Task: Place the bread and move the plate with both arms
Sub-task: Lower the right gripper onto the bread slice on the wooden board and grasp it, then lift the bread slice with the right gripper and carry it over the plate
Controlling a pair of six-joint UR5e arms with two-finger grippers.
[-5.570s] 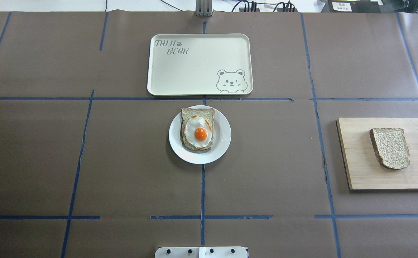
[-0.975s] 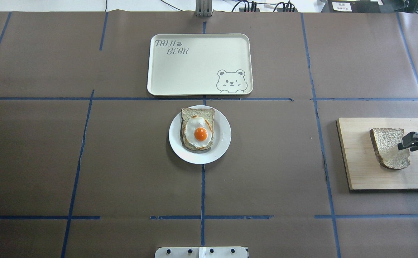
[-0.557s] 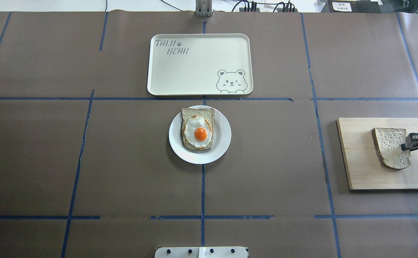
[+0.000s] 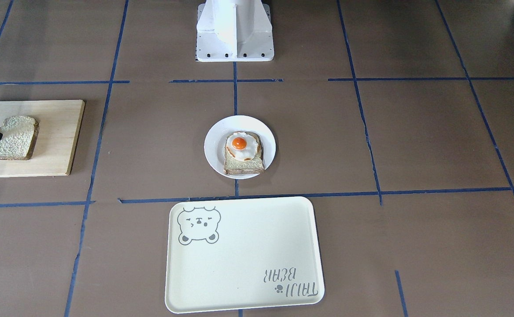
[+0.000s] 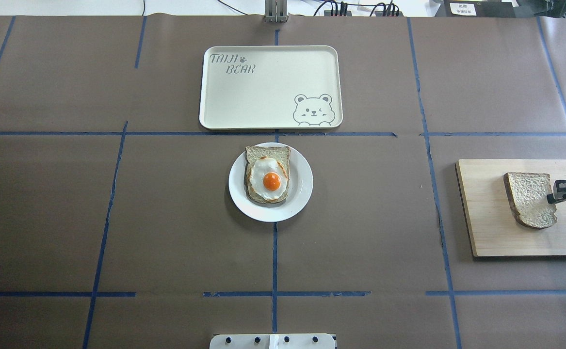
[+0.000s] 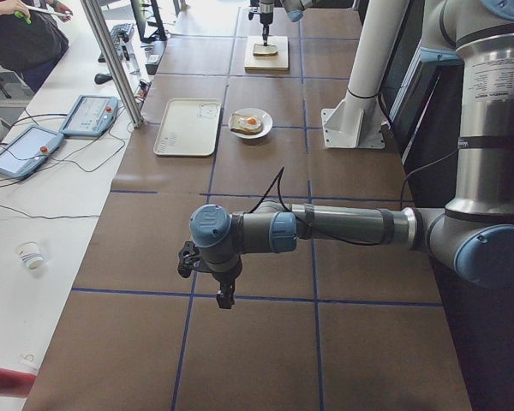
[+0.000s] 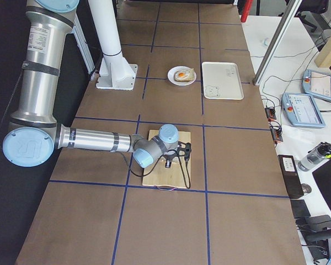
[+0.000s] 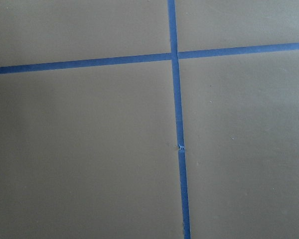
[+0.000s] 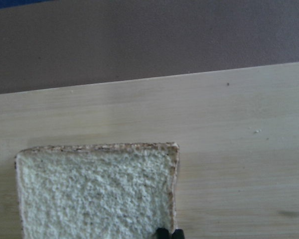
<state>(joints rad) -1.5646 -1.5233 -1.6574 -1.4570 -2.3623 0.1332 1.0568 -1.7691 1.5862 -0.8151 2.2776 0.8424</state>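
Note:
The plain bread (image 5: 529, 198) lies on a wooden cutting board (image 5: 486, 228) at the right edge of the table. My right gripper (image 5: 552, 198) comes in from the right and is shut on the slice's right edge; its fingertips (image 9: 163, 232) pinch the crust in the right wrist view. The white plate (image 5: 302, 194) stands at the table's middle and carries a bread slice with a fried egg (image 5: 269, 180). My left gripper (image 6: 226, 298) shows only in the exterior left view, high over bare table far from the plate; I cannot tell if it is open.
A cream tray with a bear drawing (image 5: 263, 87) lies just beyond the plate. The white pedestal (image 4: 234, 31) stands at the robot's side. Blue tape lines cross the brown table cover. The left wrist view shows only table and tape.
My right gripper came in from the right, reached the bread's right edge and closed on it. The slice shifted and turned slightly. Plate and tray have not moved.

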